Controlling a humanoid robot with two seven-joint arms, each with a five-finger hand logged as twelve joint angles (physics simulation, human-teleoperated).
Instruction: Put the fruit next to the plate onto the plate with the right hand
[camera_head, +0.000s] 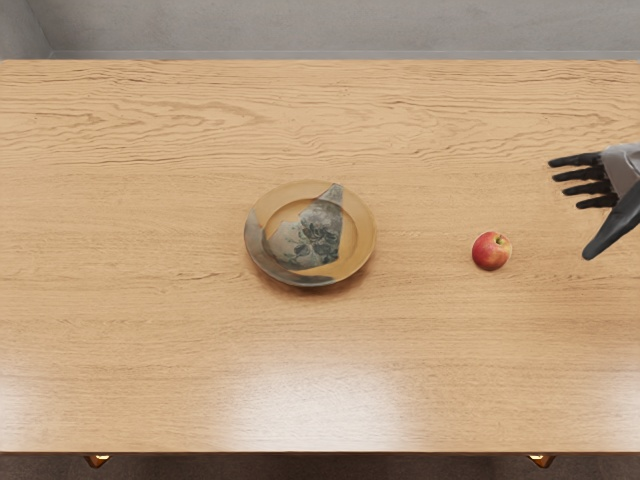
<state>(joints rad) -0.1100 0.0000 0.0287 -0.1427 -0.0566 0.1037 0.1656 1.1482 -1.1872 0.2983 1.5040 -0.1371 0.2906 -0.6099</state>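
A small red and yellow apple (491, 250) lies on the wooden table to the right of the plate. The round ochre plate (357, 214), with a grey-blue pattern across its middle, sits near the table's centre and holds nothing. My right hand (592, 200) enters from the right edge, above and to the right of the apple, with a clear gap between them. Its dark fingers are spread and hold nothing.
The wooden table (150, 300) fills the view, its front edge running along the bottom and its back edge against a grey wall. Nothing else stands on it besides the plate and the apple.
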